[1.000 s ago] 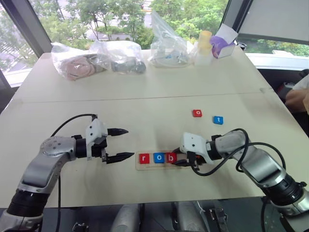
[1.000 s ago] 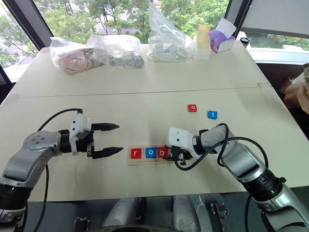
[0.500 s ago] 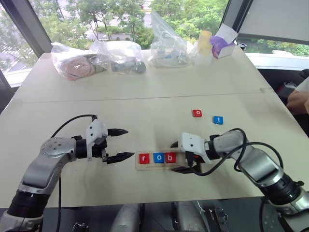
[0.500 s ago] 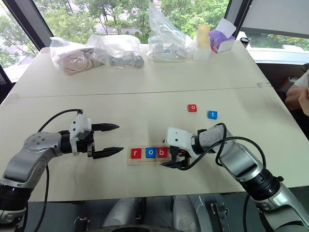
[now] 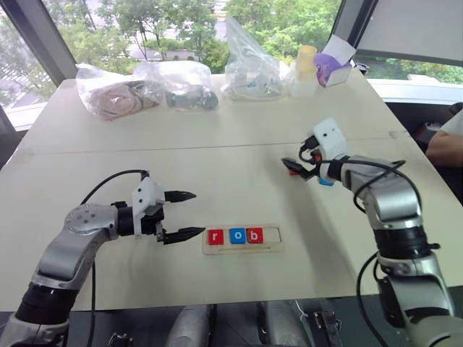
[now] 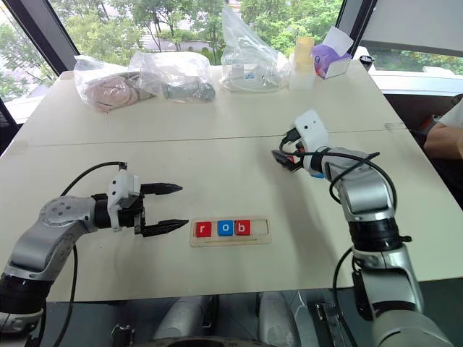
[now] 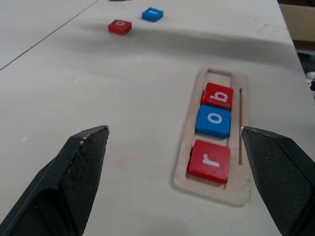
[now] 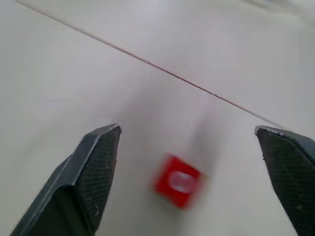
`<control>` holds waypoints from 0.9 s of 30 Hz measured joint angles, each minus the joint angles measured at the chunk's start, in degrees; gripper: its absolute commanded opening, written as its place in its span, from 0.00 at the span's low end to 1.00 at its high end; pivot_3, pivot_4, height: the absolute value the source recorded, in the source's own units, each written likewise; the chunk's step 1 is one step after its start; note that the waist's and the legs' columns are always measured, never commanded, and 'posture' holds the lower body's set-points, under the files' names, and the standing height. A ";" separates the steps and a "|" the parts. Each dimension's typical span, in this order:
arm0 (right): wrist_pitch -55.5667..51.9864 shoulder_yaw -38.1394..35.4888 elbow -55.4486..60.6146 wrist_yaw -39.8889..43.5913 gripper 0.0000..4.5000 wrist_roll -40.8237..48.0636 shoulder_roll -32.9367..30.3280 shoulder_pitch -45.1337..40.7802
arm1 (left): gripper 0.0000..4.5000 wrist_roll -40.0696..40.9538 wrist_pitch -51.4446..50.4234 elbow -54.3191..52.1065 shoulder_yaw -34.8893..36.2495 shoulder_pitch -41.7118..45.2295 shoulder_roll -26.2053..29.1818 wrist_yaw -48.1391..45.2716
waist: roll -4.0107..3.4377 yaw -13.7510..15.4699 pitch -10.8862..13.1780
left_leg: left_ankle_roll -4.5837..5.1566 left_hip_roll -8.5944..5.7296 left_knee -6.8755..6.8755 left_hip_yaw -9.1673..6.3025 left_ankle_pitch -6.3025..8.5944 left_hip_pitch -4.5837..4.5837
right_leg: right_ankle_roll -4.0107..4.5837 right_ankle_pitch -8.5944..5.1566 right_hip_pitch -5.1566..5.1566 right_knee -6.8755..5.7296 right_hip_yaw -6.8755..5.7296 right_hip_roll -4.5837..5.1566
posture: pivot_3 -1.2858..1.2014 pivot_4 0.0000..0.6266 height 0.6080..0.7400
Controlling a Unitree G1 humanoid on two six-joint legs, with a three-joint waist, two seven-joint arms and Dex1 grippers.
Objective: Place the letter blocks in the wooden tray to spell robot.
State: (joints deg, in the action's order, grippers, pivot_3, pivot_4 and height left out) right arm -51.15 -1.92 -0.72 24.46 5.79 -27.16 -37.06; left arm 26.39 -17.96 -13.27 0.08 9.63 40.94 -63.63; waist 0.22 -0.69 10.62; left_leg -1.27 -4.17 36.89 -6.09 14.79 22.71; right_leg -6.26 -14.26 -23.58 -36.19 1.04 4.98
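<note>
Wooden tray (image 5: 242, 239) lies near the front edge of the worktop (image 5: 217, 166), with r (image 5: 215, 236), o (image 5: 238, 236), b (image 5: 255, 235) in its left part. Two loose blocks (image 7: 119, 26) sit farther back, right. Bags (image 5: 145, 87) line the far edge.

Daylight is pouring through the windows (image 5: 181, 29) behind the counter (image 5: 217, 137), casting soft shadows; motion blur is smearing the red block (image 8: 178, 181) in the right wrist view, while the head views are staying sharp.
</note>
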 measured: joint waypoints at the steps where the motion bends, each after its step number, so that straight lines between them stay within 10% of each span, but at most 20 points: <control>1: -1.62 -1.90 -1.69 -3.28 0.99 -0.10 2.88 -1.05 | 1.00 -0.11 0.00 0.27 -0.24 0.28 -0.06 0.01 | 0.00 -0.18 0.00 | -0.03 0.01 -0.05 0.01 -0.02 0.00 | 0.01 0.01 -0.06 -0.02 0.01 -0.03 | 0.52 0.24 1.00; 16: -3.36 -1.55 -10.44 -12.96 0.99 -0.53 10.41 -3.00 | 1.00 1.91 -0.83 -0.58 0.06 1.21 -0.38 -0.80 | -0.03 -0.34 -0.01 | -0.11 0.03 -0.19 0.02 -0.09 0.04 | 0.03 0.04 -0.18 -0.06 0.03 -0.24 | 0.52 0.24 1.00; 24: -6.80 0.20 -4.99 -13.20 0.26 -0.40 11.54 -0.67 | 1.00 3.49 -0.64 -0.76 1.43 2.94 -1.98 0.80 | -0.03 -0.30 -0.02 | -0.12 0.05 -0.19 0.02 -0.09 0.01 | 0.03 0.04 -0.14 -0.08 0.03 -0.27 | 0.52 0.24 1.00; 27: -8.45 0.36 -2.59 -13.42 0.27 -0.39 11.58 0.45 | 1.00 3.53 -0.43 -0.76 1.48 3.28 -2.54 1.36 | -0.03 -0.21 -0.03 | -0.12 0.04 -0.18 0.02 -0.09 0.00 | 0.03 0.04 -0.13 -0.08 0.02 -0.27 | 0.52 0.24 1.00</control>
State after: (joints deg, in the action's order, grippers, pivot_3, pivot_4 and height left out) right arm -59.60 -1.56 -3.32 11.04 5.40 -15.58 -36.61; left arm 29.92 -18.38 -14.03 1.56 12.91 38.39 -62.27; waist 0.20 -0.91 10.59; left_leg -1.40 -4.13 36.71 -6.08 14.70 22.71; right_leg -6.23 -14.22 -23.71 -36.27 1.06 4.71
